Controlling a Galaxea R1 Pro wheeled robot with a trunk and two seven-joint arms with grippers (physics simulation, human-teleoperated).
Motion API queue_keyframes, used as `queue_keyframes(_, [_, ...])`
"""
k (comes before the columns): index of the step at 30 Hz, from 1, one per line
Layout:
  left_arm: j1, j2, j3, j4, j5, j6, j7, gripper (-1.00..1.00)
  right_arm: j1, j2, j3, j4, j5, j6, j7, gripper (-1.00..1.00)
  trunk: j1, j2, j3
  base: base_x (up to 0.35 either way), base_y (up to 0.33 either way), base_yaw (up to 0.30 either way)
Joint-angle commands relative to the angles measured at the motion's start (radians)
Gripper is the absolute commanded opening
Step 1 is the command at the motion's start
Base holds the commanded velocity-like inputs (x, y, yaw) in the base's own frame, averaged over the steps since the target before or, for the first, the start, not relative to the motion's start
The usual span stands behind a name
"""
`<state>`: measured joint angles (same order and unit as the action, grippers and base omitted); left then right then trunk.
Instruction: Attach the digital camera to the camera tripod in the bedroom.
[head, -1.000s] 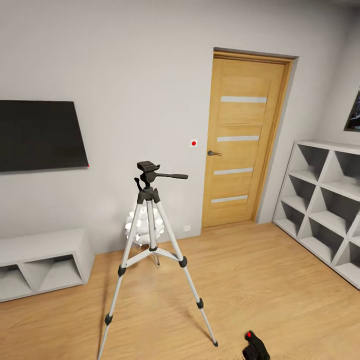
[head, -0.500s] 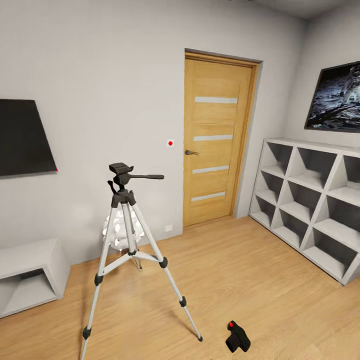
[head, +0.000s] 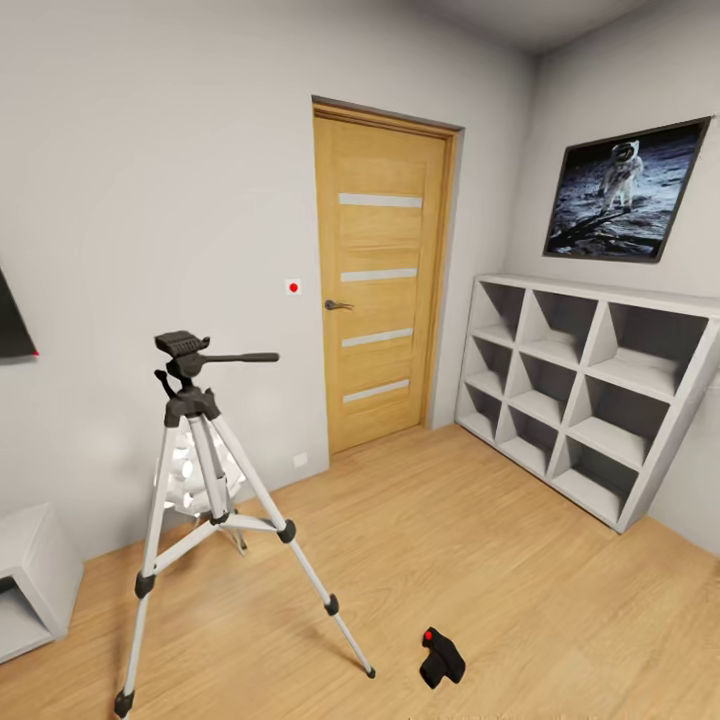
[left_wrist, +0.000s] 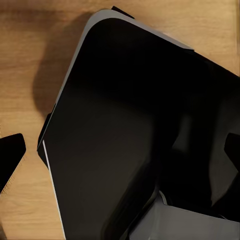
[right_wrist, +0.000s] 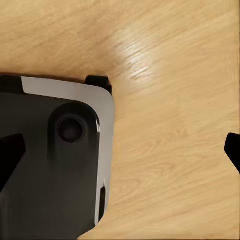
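**Camera on the floor beside the tripod in the bedroom**

Head view: The tripod (head: 205, 500) is seen standing on the wood floor (head: 480, 560) at the left, its silver legs spread and its black head level, with the pan handle pointing toward the door (head: 380, 270). The camera (head: 441, 660) is found lying on the floor near the lower edge, just beyond the foot of the tripod's nearest right leg and not touching it; a red dot is shown on its top. A white spiky lamp (head: 190, 480) is partly hidden behind the tripod legs. A small white plate with a red dot (head: 294, 287) is fixed to the wall beside the door handle. A grey cube shelf (head: 585, 400) is set against the right wall, and above it a framed picture (head: 625, 190) of an astronaut on the moon is hung. A corner of a black TV (head: 15, 325) is caught at the left edge, with a low grey unit (head: 35, 570) below it. No brand, label or writing can be read anywhere.

Left wrist view: A large black body with a pale edge (left_wrist: 135, 130), part of the robot, is seen over the wood floor. Dark finger tips are caught at opposite edges of the picture, so the left gripper (left_wrist: 122, 152) is spread apart and nothing is held.

Right wrist view: A black body with a silver rim (right_wrist: 55, 160) and a round recess is seen over the floor. Dark finger tips again sit at opposite edges; the right gripper (right_wrist: 122, 152) is spread wide and nothing is held.
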<state>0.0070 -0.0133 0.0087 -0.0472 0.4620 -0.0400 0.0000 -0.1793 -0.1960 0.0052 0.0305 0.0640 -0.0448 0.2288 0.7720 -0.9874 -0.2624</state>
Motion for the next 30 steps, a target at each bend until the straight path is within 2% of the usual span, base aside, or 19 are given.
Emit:
queue_keyframes(1, [0.001, 0.0, 0.001, -0.002, 0.004, -0.001, 0.0, 1.0, -0.002, 0.0, 0.0, 0.003, 0.007, -0.005, 0.002, 1.0, 0.0, -0.001, -0.001, 0.0, 0.0, -0.289])
queue_keyframes(30, [0.001, -0.002, -0.001, -0.002, 0.003, -0.001, 0.0, 1.0, -0.002, 0.0, 0.001, 0.003, 0.008, -0.012, 0.0, 1.0, 0.0, -0.001, -0.001, 0.0, 0.0, -0.29])
